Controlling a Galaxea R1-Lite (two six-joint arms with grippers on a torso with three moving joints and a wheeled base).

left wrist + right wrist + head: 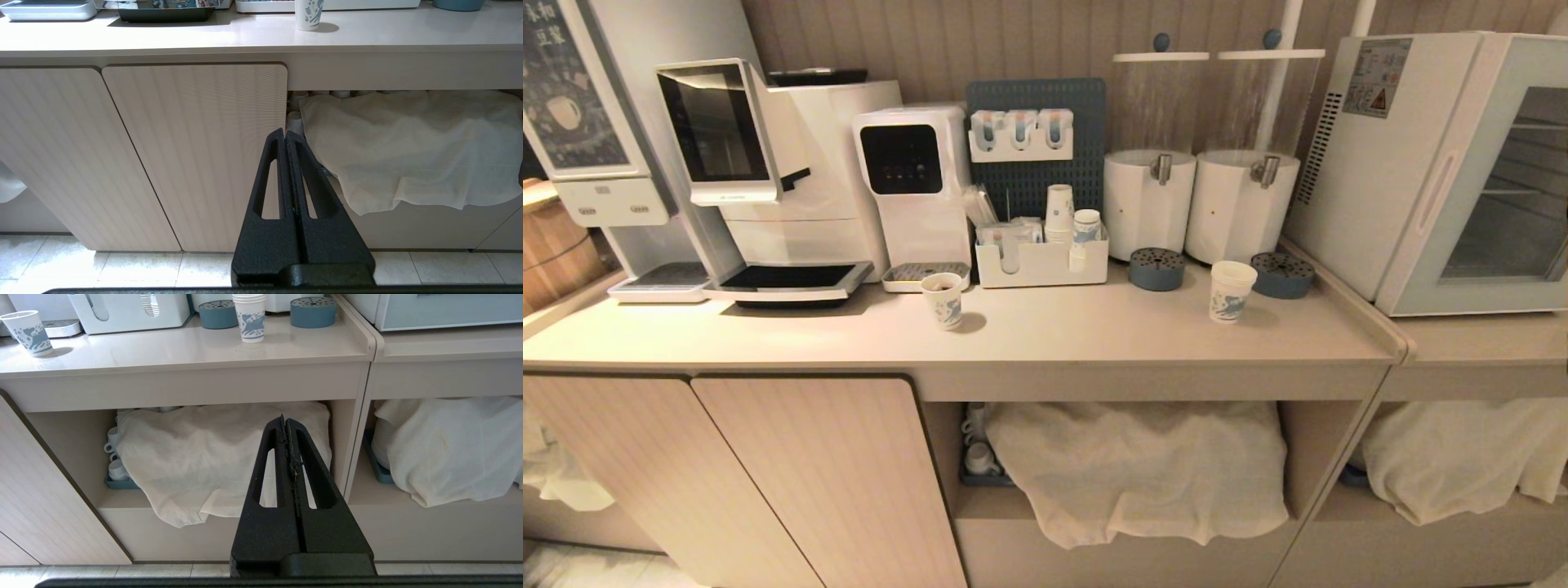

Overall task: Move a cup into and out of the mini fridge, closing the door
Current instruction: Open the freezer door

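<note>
While empty inside, cup [1232, 291] on counter [1045, 331].

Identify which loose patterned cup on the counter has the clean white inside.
The cup between the two blue drip trays; the other cup shows brown contents.

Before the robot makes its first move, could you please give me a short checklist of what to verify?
1. Cup upright on the counter, white inside, nothing touching it: ok.
2. It is told apart from the other cup with brown contents, standing farther left: ok.
3. Fridge door open for loading: not ok, it looks shut.
4. Room on the wire shelves behind the glass: ok, no items show on the part in view.
5. Left tool free: ok, shut on nothing, low before the cabinet.
6. Right tool free: ok, shut on nothing, low before the cloth-covered shelf.
</note>
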